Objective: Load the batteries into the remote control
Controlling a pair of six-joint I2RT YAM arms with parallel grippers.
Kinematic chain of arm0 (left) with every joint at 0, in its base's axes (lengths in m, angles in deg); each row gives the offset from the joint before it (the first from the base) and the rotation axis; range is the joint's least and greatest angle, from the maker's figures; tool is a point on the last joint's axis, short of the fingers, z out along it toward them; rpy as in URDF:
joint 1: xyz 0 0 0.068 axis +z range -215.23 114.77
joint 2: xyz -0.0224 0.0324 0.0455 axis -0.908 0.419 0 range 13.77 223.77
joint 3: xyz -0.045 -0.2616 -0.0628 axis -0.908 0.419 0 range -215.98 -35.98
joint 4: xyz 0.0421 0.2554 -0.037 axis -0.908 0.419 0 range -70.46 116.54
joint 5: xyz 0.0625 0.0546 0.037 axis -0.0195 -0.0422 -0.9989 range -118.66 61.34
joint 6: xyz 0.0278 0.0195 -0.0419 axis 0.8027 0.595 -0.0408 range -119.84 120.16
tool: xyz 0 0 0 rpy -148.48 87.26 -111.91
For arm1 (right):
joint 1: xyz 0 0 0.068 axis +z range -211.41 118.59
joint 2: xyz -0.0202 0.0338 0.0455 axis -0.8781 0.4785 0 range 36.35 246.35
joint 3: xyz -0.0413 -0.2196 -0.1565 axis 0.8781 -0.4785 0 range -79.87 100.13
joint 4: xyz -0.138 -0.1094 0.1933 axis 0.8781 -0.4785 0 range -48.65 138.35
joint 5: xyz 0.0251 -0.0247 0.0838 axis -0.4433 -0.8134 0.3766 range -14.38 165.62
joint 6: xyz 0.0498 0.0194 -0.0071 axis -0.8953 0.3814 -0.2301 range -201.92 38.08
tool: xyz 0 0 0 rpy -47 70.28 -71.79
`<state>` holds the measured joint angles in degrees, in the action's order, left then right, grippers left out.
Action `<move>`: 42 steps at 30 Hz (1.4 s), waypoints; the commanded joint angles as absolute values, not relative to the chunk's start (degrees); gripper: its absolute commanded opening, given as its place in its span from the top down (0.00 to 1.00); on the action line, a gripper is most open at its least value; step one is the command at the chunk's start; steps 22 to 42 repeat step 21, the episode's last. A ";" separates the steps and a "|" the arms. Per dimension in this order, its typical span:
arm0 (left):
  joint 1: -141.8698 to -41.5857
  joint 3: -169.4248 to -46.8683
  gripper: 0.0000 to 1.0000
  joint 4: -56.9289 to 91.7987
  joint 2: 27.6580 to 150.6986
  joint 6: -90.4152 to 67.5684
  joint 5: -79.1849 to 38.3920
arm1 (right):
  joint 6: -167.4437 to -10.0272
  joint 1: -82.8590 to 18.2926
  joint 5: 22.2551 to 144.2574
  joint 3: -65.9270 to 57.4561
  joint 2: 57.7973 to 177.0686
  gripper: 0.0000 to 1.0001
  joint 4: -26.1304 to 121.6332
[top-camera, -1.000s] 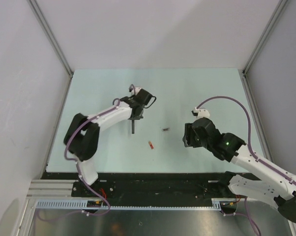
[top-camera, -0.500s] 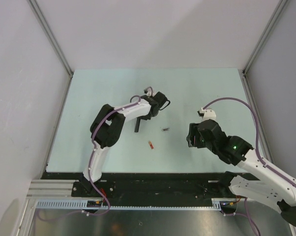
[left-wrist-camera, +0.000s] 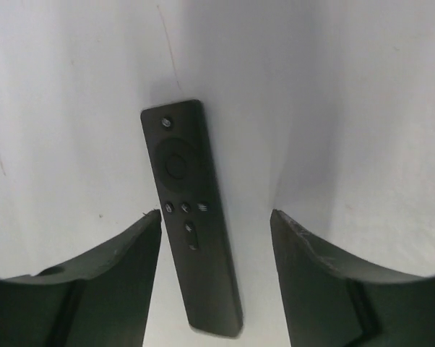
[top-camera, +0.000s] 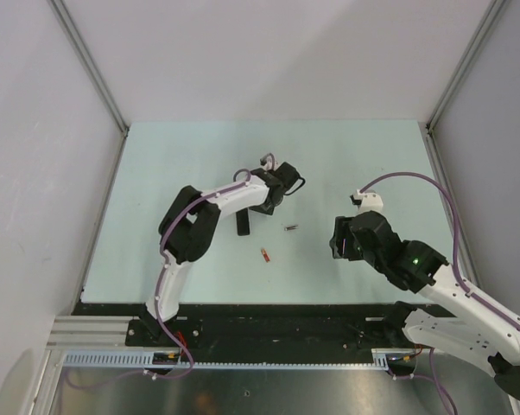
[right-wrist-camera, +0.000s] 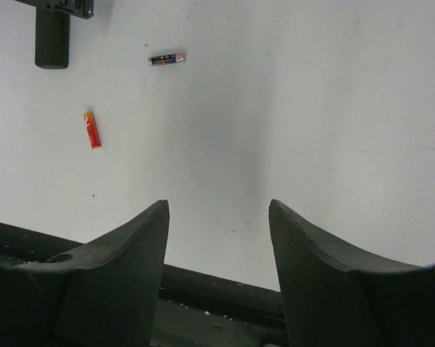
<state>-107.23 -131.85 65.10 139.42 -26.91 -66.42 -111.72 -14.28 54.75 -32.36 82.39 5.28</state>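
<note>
The remote control (left-wrist-camera: 191,217) is a slim black bar lying on the table with its buttons facing up; its battery slot does not show. My left gripper (left-wrist-camera: 216,215) hovers over its far end, open, with both fingers apart from it. In the top view the remote control (top-camera: 241,223) lies just below my left gripper (top-camera: 262,204). A dark battery (top-camera: 289,228) and a red-orange battery (top-camera: 265,254) lie loose to its right. My right gripper (right-wrist-camera: 217,204) is open and empty, well short of the dark battery (right-wrist-camera: 167,59) and the red-orange battery (right-wrist-camera: 92,129).
The pale green table (top-camera: 174,173) is walled by grey panels on three sides. A black strip (top-camera: 269,311) runs along its near edge, just below my right gripper (top-camera: 336,240).
My left arm lowered the remote onto the table and opened, letting it go. My right gripper drifted slightly right and stayed open.
</note>
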 commanded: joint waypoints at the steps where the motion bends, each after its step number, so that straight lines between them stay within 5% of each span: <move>1: -107.51 -129.68 0.33 63.58 129.20 -28.06 -61.63 | -112.33 -14.21 51.97 -30.74 81.88 0.38 4.49; 5: -102.86 -115.56 0.25 50.97 107.38 -28.67 -51.21 | -112.42 -14.30 51.53 -30.74 80.83 0.38 4.40; 8: -95.92 -100.61 0.00 41.38 90.76 -30.17 -42.41 | -111.81 -14.30 51.36 -30.91 80.30 0.38 5.62; 15: -91.51 -87.66 0.00 40.11 72.42 -29.72 -43.60 | -109.61 -14.39 51.36 -31.09 82.31 0.38 9.23; 42: -91.42 -85.81 0.00 40.19 71.60 -31.66 -43.42 | -109.96 -14.39 51.71 -31.09 84.25 0.38 11.87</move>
